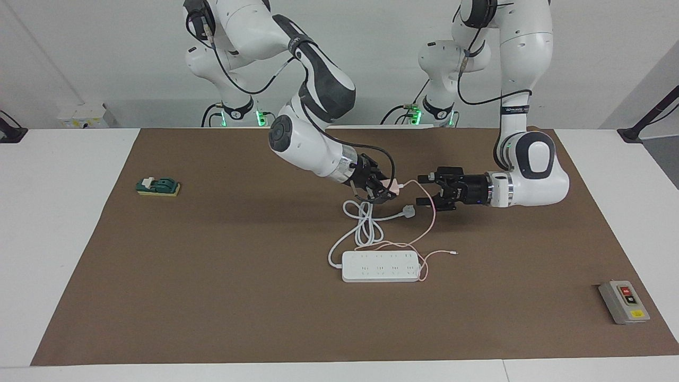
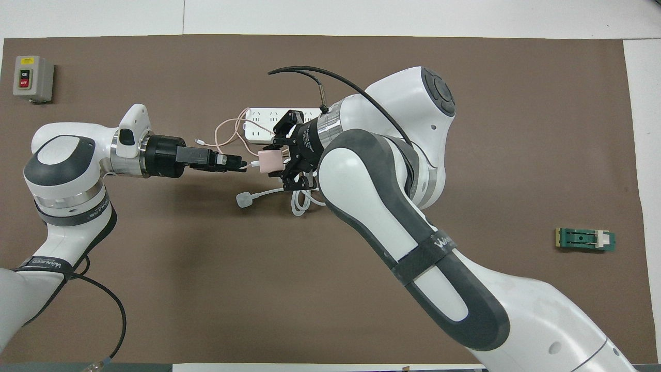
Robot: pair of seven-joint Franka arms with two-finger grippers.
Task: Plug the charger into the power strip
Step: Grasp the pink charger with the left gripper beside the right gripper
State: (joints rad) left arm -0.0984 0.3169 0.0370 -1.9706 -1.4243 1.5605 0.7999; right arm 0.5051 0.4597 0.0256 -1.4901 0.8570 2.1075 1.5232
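Right now the right gripper (image 1: 389, 190) has its fingers closed tight on the charger (image 1: 393, 186), the little pale-pink cube, and carries it in the air over the loops of the thick white cord (image 1: 366, 225), above the brown mat (image 1: 212, 265). Its thin pink cable (image 1: 431, 220) leaves the cube toward the left arm's end, droops down to the mat and trails across one end of the power strip (image 1: 380, 266), with its small loose tip lying on the mat just beside that end. Facing it from the left arm's end, the left gripper (image 1: 423, 189) hangs level with the charger and very near it, jaws spread wide and holding nothing, the cable's top arc passing between its fingertips and the cube. From above, the left gripper (image 2: 238, 164) tips almost reach the charger (image 2: 270, 161), though I cannot say they touch. The power strip lies flat on the mat, farther from the robots than both grippers, sockets up. A grey switch box (image 1: 624, 301) sits near the mat's corner at the left arm's end, and a green block (image 1: 157, 186) at the right arm's end.
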